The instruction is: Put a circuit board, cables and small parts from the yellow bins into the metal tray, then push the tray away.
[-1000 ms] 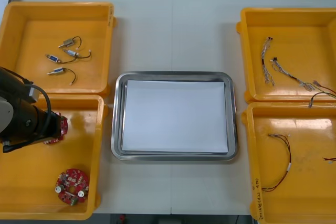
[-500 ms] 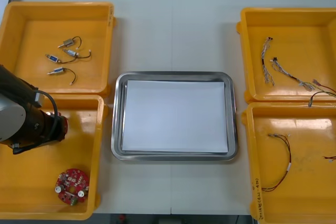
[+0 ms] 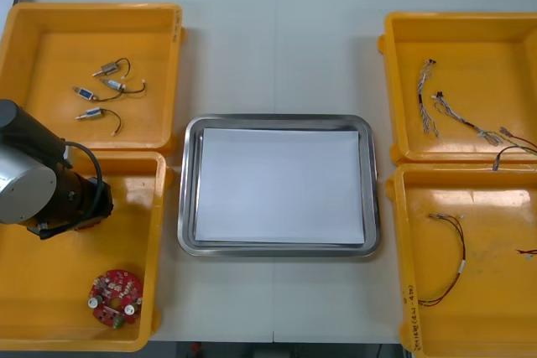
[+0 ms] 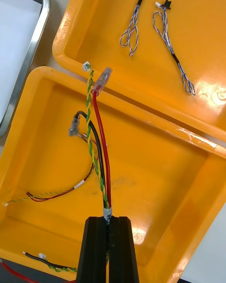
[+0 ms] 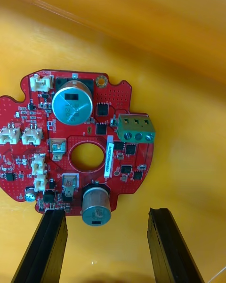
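Red board [image 5: 89, 132] — left tool [image 5: 107, 214] spread, maybe touching.

- Metal tray [image 3: 370, 182]: white floor lying open from side to side, raised rim ringing it.
- Table [image 3: 277, 48]: bare lanes running between the tray and the yellow bins [image 3: 176, 39] on both sides, and beyond the tray.
- Left arm [image 3: 33, 182]: hanging over the near left bin [image 3: 50, 291], covering its far part; circuit board [image 3: 115, 297] sitting close to the near corner walls.
- Left gripper [image 5: 107, 212]: fingers standing apart; second circuit board [image 5: 80, 137] lying just ahead, its metal cans and green block rising at the gap; bin wall [image 5: 141, 9] running close beyond.
- Right gripper [image 4: 109, 222]: pinching a cable bundle [image 4: 107, 199] whose ends are reaching across the wall shared by the two right bins.
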`<action>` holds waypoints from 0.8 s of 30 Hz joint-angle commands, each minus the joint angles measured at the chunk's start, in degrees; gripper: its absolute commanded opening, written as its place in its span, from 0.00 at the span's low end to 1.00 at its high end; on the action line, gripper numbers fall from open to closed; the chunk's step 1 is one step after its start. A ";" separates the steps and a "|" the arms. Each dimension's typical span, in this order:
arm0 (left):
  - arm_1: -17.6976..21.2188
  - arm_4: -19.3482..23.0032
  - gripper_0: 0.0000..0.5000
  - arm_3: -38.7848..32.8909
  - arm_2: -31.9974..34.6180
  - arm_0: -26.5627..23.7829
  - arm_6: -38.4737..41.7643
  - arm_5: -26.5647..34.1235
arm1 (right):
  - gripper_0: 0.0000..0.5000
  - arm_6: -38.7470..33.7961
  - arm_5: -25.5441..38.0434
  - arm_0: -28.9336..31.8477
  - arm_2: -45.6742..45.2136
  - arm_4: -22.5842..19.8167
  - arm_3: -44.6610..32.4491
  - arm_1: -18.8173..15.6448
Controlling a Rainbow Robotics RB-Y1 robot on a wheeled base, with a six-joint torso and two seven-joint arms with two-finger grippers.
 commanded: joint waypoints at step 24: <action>-0.87 -1.15 0.00 2.08 -2.41 -1.60 2.89 -3.47 | 0.00 2.75 0.21 -1.12 0.86 1.48 -1.21 -2.08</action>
